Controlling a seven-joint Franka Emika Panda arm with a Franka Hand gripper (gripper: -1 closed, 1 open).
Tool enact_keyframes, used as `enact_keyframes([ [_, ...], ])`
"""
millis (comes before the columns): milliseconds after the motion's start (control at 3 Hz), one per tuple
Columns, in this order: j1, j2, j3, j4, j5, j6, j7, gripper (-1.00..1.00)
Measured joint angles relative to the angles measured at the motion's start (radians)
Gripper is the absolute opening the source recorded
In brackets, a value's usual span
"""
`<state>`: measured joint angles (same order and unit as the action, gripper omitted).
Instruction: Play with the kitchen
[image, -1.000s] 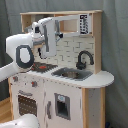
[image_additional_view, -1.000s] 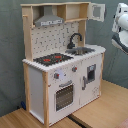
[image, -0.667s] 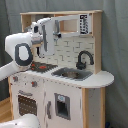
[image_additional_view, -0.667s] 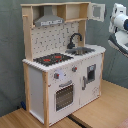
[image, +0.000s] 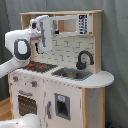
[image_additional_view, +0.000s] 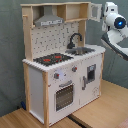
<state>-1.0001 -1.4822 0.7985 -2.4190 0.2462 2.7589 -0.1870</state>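
Behind everything we see a grey-green curtain (image_additional_view: 10, 55) hanging in soft vertical folds; it fills the background in both exterior views (image: 115, 40). In the second exterior view we find a light wooden worktop (image_additional_view: 107, 107) underneath, made of two boards that meet at a dark seam running toward the second exterior view's lower right. In the first exterior view, a strip of the wooden worktop (image: 4, 107) shows at the lower left.

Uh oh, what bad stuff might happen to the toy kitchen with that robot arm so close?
1. In the first exterior view the arm hangs right by the open upper door, so it might bump the kitchen.
2. The black faucet sticks up beside the sink; a sideways swing might knock it.
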Motion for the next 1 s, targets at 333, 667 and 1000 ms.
enact_keyframes([
  [333, -0.04, 0.011, 0.047, 0.08, 0.0, -0.003, 0.003, -1.0],
  [667, -0.083, 0.028, 0.082, 0.164, 0.003, -0.009, 0.008, -1.0],
  [1000, -0.143, 0.055, 0.107, 0.247, 0.009, -0.008, 0.014, -1.0],
])
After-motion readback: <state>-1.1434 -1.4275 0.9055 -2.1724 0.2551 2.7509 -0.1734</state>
